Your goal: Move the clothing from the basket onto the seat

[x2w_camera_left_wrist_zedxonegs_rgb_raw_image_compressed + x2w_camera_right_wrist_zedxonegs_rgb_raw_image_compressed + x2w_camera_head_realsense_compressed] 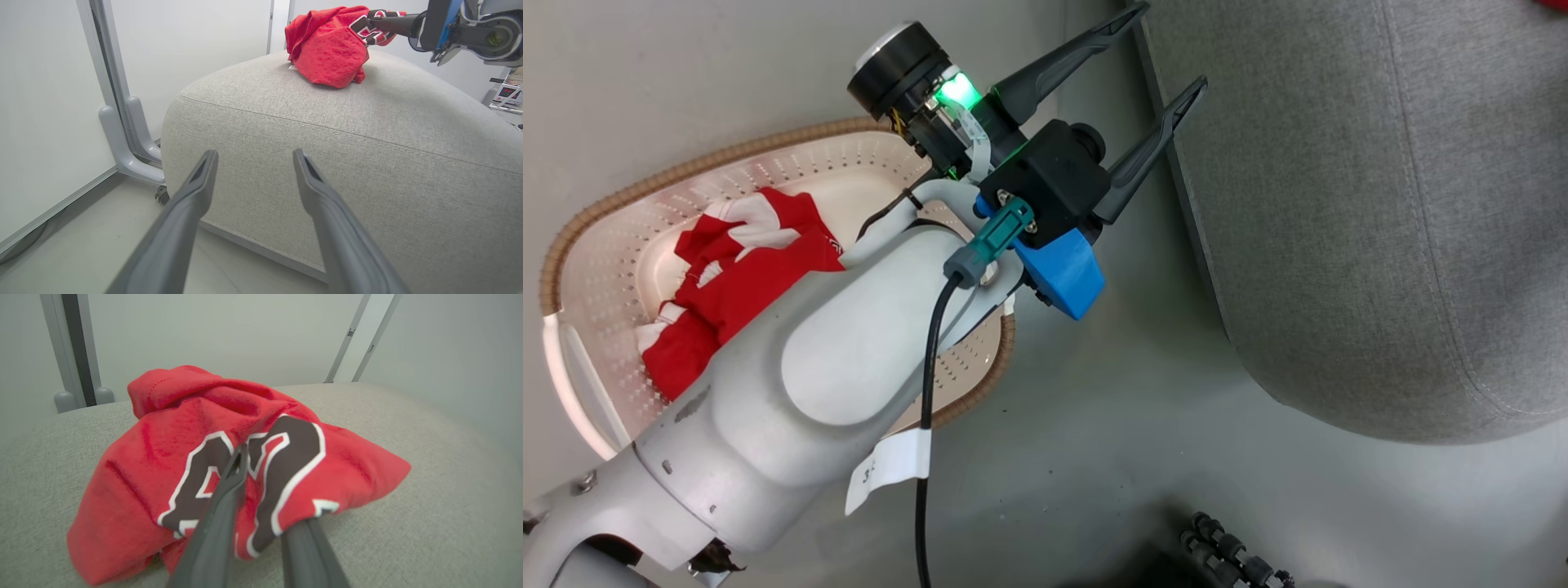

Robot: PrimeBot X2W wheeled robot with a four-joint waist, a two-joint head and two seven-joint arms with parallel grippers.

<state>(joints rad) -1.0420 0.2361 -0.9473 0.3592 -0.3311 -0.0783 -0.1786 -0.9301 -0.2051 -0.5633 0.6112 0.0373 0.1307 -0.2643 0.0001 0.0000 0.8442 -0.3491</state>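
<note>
Jersey with the big number [155, 457] is already up on the seat [429, 522], bunched in a heap near the middle of the cushion top. The right pincer [274, 486] comes at it low and level. One finger lies across the printed digits and the other goes under the hem, so I'd call it clamped on a fold of that jersey.

The other red garment [743, 278] is down in the basket [613, 269], and it's the only thing I can see in there. It lies crumpled with its long axis running diagonally, roughly parallel to the left forearm hanging over it. Part of it is probably tucked under that forearm, hard to say how much.

Key bit for the next move is that the left arm is clearly the nearer one. But the left pincer [1170, 45] has its fingers spread wide, holds nothing and points away from the basket, out over the floor [1111, 408] towards the seat's edge. So the garment sits behind and below its tips. My guess is it has to pull back and tip down to reach it.
</note>
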